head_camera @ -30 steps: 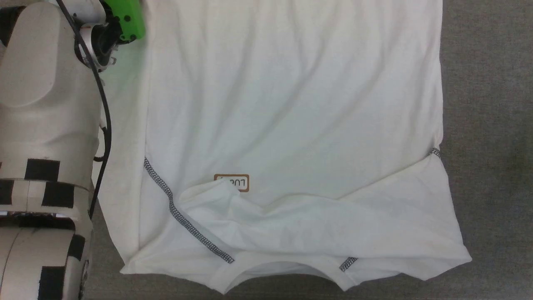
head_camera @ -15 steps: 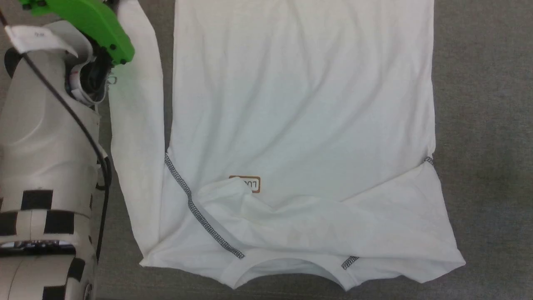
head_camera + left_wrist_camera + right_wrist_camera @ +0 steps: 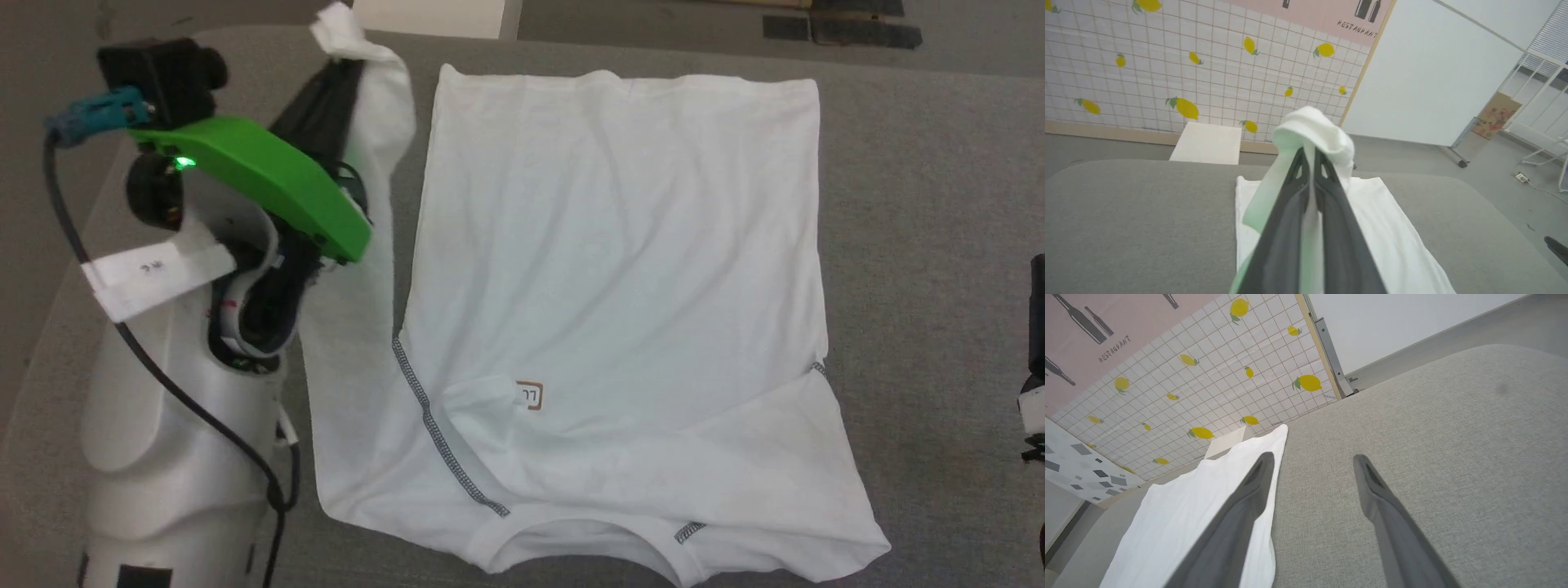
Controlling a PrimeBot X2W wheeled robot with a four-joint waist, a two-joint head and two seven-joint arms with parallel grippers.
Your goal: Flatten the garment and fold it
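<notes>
The garment [image 3: 612, 245], a white T-shirt, lies spread on the grey table [image 3: 922, 204] with its collar nearest me. A fold of cloth half covers its tan-bordered patch [image 3: 531, 396]. My left gripper [image 3: 341, 64] is shut on the end of the garment's left sleeve and holds it up off the table. In the left wrist view the cloth bunches over the closed fingertips [image 3: 1327, 171] of the left gripper [image 3: 1309, 153]. My right gripper [image 3: 1313, 457] stands open over bare table, just right of the garment's [image 3: 1188, 510] edge, with nothing in it.
A rigid white box [image 3: 429, 16] stands beyond the table's far edge, also seen as the box [image 3: 1206, 143] before a lemon-patterned tiled wall. A part of my right arm [image 3: 1035, 359] shows at the right edge. Bare grey table lies right of the garment.
The head view has shifted and now takes in the table's far end. My left gripper has shut on the end of the garment's left sleeve and raised it. The right gripper has stayed open.
</notes>
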